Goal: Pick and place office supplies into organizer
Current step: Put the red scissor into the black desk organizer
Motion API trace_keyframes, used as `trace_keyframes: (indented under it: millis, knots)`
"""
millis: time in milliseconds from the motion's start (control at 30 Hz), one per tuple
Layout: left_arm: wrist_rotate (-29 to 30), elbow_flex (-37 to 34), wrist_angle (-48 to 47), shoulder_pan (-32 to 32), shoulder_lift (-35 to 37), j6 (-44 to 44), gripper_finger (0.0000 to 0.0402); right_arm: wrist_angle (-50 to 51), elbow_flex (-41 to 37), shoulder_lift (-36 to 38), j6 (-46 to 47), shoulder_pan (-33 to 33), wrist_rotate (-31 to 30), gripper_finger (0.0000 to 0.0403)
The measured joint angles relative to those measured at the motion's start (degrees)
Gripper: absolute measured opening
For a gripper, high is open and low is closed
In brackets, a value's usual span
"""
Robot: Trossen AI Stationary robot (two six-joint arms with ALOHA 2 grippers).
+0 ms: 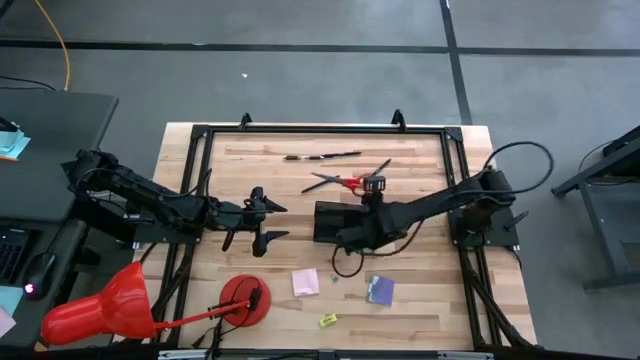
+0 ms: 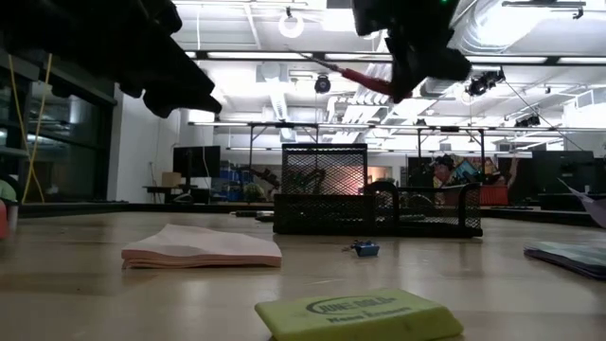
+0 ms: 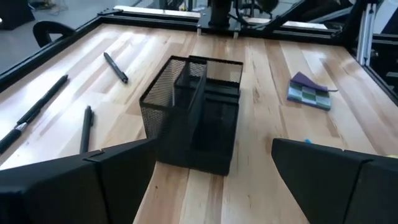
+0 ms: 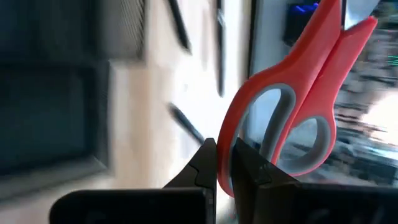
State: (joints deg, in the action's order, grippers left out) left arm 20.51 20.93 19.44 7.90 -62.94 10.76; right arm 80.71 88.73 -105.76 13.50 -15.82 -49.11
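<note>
Scissors [image 4: 292, 106], pinched by the closed right tool [image 4: 224, 165], should lower blades-first into the organizer [image 1: 335, 222]; left tool [image 1: 262, 222] waits open.

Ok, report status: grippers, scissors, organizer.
Right gripper shut on red-handled scissors, lifted over black mesh organizer. Left gripper open, waiting beside it. Nothing blocking.
</note>
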Motion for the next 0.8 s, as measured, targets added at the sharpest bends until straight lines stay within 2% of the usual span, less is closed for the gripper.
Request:
trace_keyframes:
  millis: [133, 333, 633, 800]
  knots:
    - [0.1, 0.0, 0.1, 0.0, 0.0, 0.0, 0.0312, 8.0, 3.5, -5.0, 1.2, -0.1, -3.3, 0.0005]
    - [0.1, 0.0, 0.0, 0.0, 0.0, 0.0, 0.0312, 9.2, 5.6, -9.9, -8.0, -0.1, -4.9, 0.0005]
    - [0.3, 0.0, -1.9, 0.0, 0.0, -0.4, 0.0312, 9.4, 5.8, -9.2, -19.8, -2.3, -10.3, 0.0008]
    - [0.3, 0.0, -2.1, 0.0, 0.0, -0.4, 0.0312, 9.3, 5.7, -9.3, -18.7, -2.2, -12.0, 0.0005]
